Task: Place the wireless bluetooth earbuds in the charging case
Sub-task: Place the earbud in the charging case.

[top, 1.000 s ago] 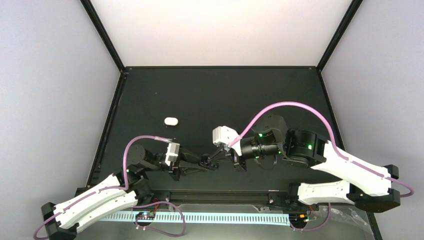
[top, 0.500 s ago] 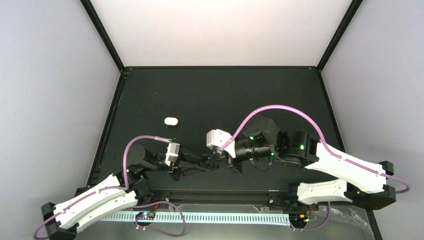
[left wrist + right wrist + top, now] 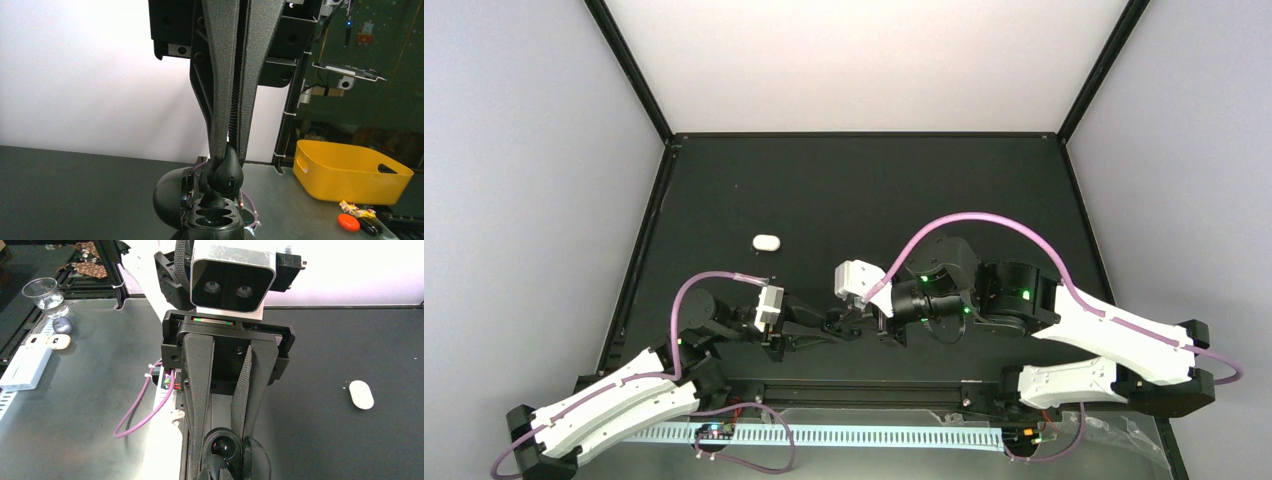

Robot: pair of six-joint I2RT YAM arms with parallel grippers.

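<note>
My left gripper point(image 3: 227, 152) is shut on a black earbud point(image 3: 227, 175) and holds it just over the open black charging case point(image 3: 212, 220). The case's lid point(image 3: 170, 197) stands open to the left. The bud's lower end reaches the far socket. My right gripper point(image 3: 225, 450) is shut on that black case point(image 3: 222, 447) and holds it above the table. In the top view both grippers, left point(image 3: 849, 325) and right point(image 3: 874, 325), meet tip to tip at the near middle. No white earbuds show.
A white oval case point(image 3: 766, 242) lies on the black table left of centre, also in the right wrist view point(image 3: 361, 394). Beyond the table edge are a yellow bin point(image 3: 350, 170), a glass cup point(image 3: 42, 292) and small cases point(image 3: 60, 341).
My right arm has moved left, bringing the black case up to the left gripper's tip. The left arm has stayed still.
</note>
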